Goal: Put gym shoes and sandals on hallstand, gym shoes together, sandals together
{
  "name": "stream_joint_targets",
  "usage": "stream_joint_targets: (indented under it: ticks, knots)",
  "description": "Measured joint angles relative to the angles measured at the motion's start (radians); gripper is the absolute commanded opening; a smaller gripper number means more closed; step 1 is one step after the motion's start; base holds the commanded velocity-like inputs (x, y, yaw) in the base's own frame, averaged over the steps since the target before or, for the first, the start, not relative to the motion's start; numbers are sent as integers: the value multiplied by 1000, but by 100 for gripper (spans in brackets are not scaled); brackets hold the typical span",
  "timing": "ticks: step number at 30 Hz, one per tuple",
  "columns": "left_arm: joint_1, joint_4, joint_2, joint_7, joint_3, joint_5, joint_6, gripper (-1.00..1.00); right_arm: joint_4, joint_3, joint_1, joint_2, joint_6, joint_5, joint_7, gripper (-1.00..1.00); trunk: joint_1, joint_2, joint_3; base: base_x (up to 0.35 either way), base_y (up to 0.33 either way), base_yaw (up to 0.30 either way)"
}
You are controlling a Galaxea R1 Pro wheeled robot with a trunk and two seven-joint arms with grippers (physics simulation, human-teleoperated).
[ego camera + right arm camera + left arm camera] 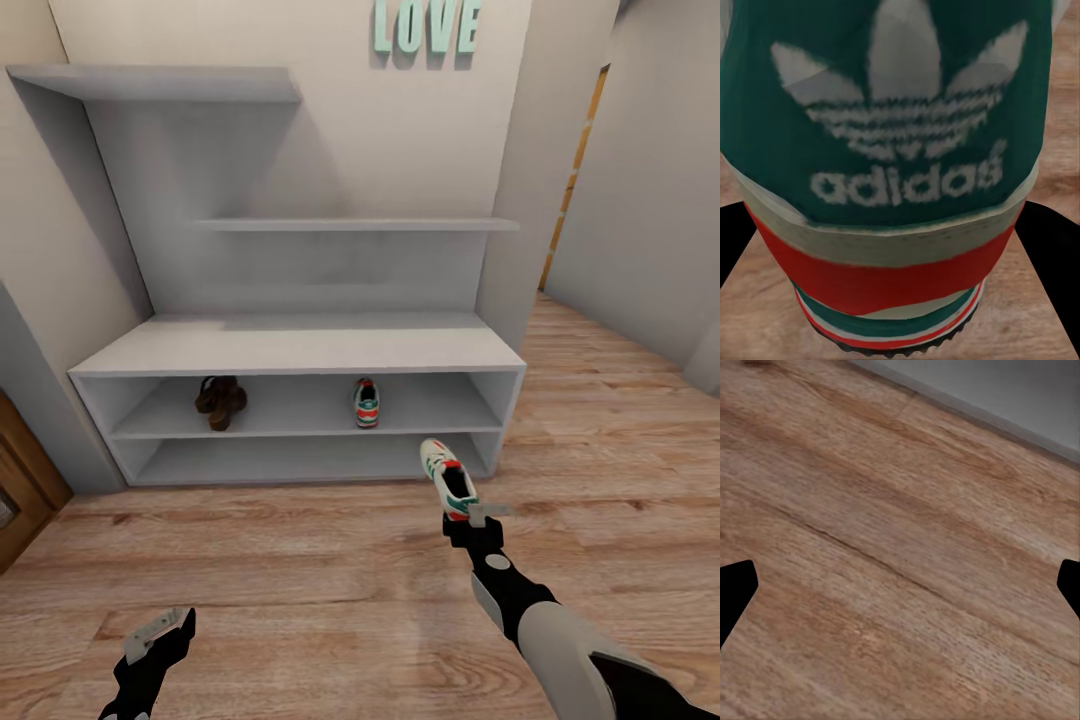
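Observation:
In the head view my right gripper [465, 508] is shut on the heel of a white gym shoe [446, 476] with teal and red trim. It holds the shoe above the corridor floor [300, 560], just in front of the hallstand [300, 350]. The right wrist view shows that shoe's green heel tab [900, 112] between my black fingers [1050, 247]. The other gym shoe [366, 402] stands on the hallstand's upper low shelf. The brown sandals [220, 400] sit close together at that shelf's left. My left gripper [165, 630] hangs open and empty low over the floor [885, 547].
A brown wooden door [25, 490] stands at the left edge. Teal letters [425, 25] hang on the wall above the hallstand's stepped shelves. The corridor runs on to the right past a wall corner [520, 200]. A grey strip [1020, 397] borders the planks in the left wrist view.

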Motion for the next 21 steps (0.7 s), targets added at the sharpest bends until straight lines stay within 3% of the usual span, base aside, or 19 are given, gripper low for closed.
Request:
stream_joint_targets:
  ticks: [21]
  knots:
    - [0,0,-1,1,-3,0,0,100,-46,1,-1,-6,5,-1,0,-100,0,0,0,1,2,0]
